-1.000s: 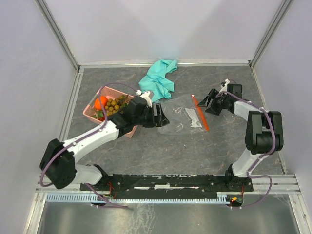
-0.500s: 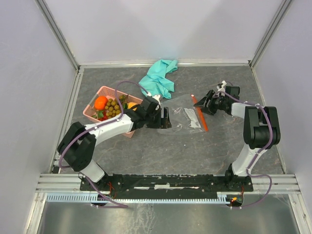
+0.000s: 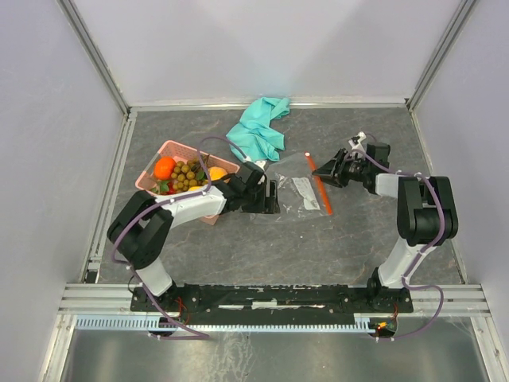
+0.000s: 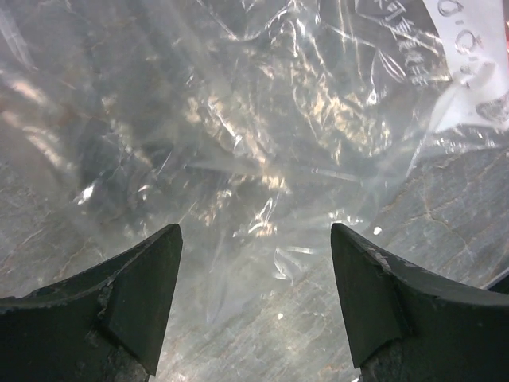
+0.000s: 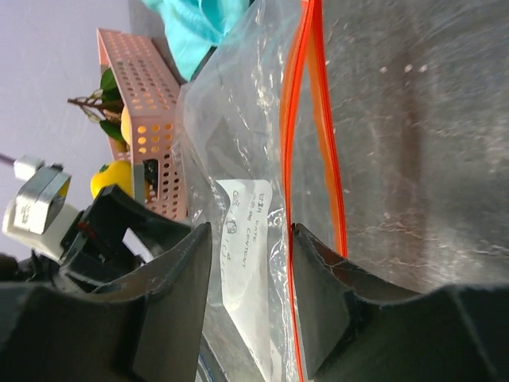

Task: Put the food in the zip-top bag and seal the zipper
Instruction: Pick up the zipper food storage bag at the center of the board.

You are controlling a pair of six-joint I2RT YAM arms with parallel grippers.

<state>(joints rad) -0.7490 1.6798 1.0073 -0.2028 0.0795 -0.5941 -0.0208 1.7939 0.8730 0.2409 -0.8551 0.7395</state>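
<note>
Food (image 3: 184, 171) waits in the pink basket (image 3: 145, 180) at the left, while both arms have come in to the clear bag (image 3: 296, 191) on the counter (image 3: 262, 247): left tool (image 4: 254, 235) wide open over its left end, right tool (image 5: 250, 235) partly open, empty, at the red zipper (image 3: 320, 185), likely to open it.

Soft, even light is coming down from overhead, brightening the pale walls (image 3: 262, 48) and casting only faint shadows onto the grey table (image 3: 262, 247). Up close, glare is flaring in white streaks over the crinkled zip-top bag (image 4: 262, 143). The left gripper (image 4: 254, 231) is showing dark and slightly blurred along the frame's bottom. The right gripper (image 5: 250, 231) is looking the same, while the zipper (image 5: 310, 40) is reading sharp.
</note>
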